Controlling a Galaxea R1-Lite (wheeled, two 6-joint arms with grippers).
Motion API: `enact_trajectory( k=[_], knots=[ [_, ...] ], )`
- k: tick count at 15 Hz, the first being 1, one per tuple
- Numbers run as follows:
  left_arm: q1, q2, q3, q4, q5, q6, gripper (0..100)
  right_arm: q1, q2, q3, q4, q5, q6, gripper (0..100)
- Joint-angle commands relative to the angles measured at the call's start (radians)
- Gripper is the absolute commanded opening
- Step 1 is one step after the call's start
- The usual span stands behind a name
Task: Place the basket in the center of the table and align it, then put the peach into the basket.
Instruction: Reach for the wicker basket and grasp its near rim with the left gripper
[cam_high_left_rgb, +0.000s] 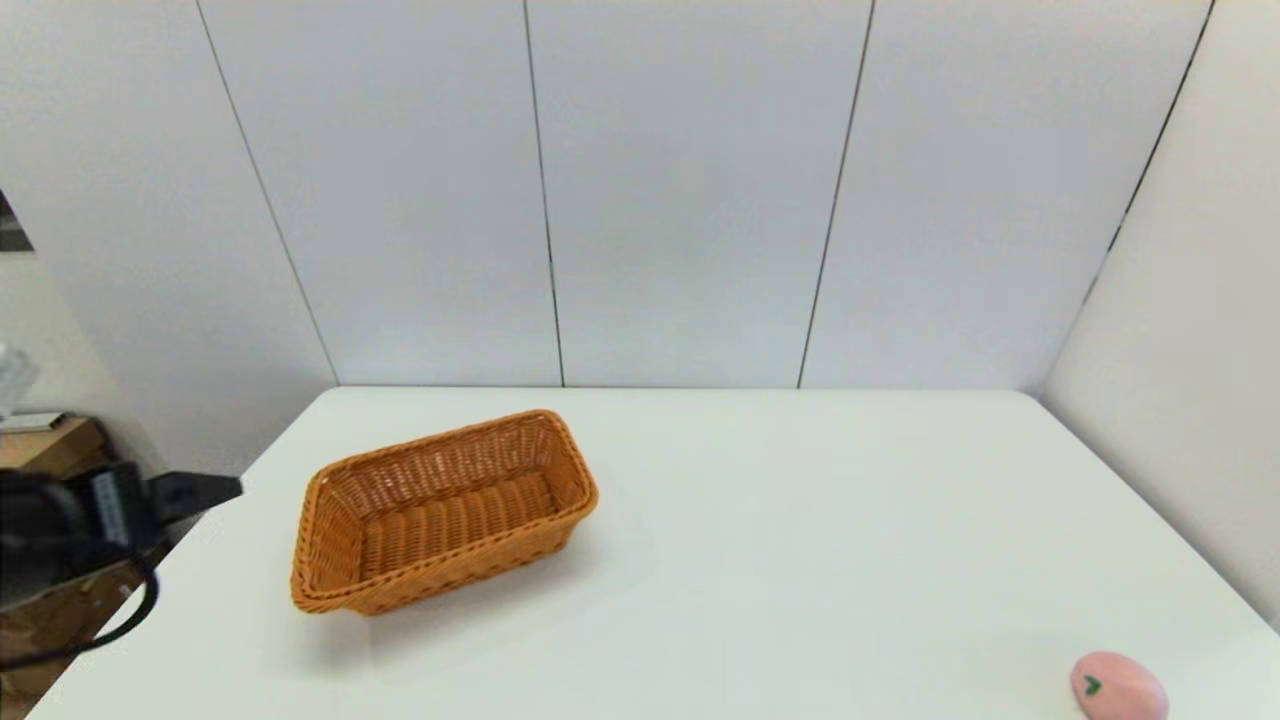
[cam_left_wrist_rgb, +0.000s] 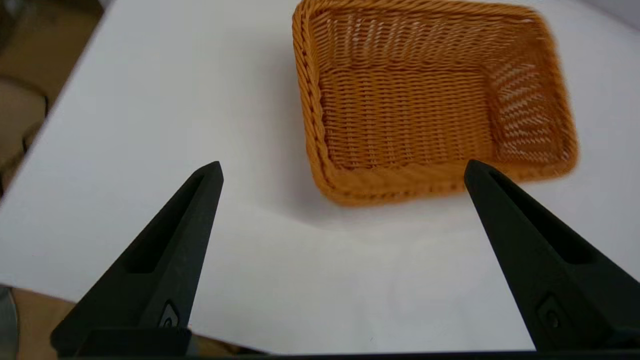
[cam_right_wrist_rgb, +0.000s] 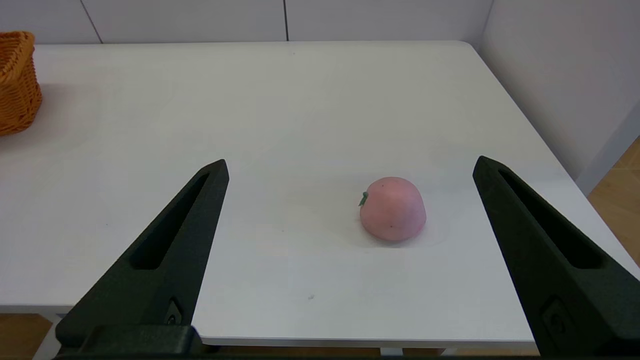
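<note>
One rectangular orange-brown woven wicker basket (cam_high_left_rgb: 445, 510) sits skewed on the left half of the large white smooth-topped table (cam_high_left_rgb: 800, 560), nearer the far edge than the near one, and holds nothing. One small pale pink egg-shaped toy peach (cam_high_left_rgb: 1118, 687) lies by the near right corner, well apart from the basket. The left gripper (cam_left_wrist_rgb: 342, 172) hovers at the left edge, fingers spread wide, near the basket's short end. The right gripper (cam_right_wrist_rgb: 350, 167) waits over the near edge, also wide apart, the peach beyond its tips.
</note>
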Motion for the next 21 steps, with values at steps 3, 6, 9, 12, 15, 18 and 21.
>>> enact_trajectory(
  k=[3, 6, 9, 12, 15, 18, 21],
  knots=[
    [0.029, 0.656, -0.286, 0.005, -0.043, -0.109, 100, -0.001, 0.0, 0.0, 0.001, 0.0, 0.0, 100],
    [0.069, 0.76, -0.312, 0.002, -0.072, -0.113, 100, 0.001, 0.0, 0.0, 0.001, 0.0, 0.0, 100],
    [0.096, 0.82, -0.311, 0.005, -0.134, -0.115, 100, -0.001, 0.0, 0.0, 0.001, 0.0, 0.0, 100],
    [0.109, 0.846, -0.309, 0.011, -0.155, -0.113, 0, 0.001, 0.0, 0.0, 0.001, 0.0, 0.0, 100],
    [0.124, 0.837, -0.309, 0.009, -0.173, -0.112, 0, -0.001, 0.0, 0.0, 0.001, 0.0, 0.0, 100],
    [0.124, 0.833, -0.309, 0.009, -0.186, -0.113, 0, -0.001, 0.0, 0.0, 0.001, 0.0, 0.0, 100],
    [0.124, 0.808, -0.309, 0.011, -0.267, -0.115, 0, -0.001, 0.0, 0.0, 0.003, 0.0, -0.002, 100]
  ],
)
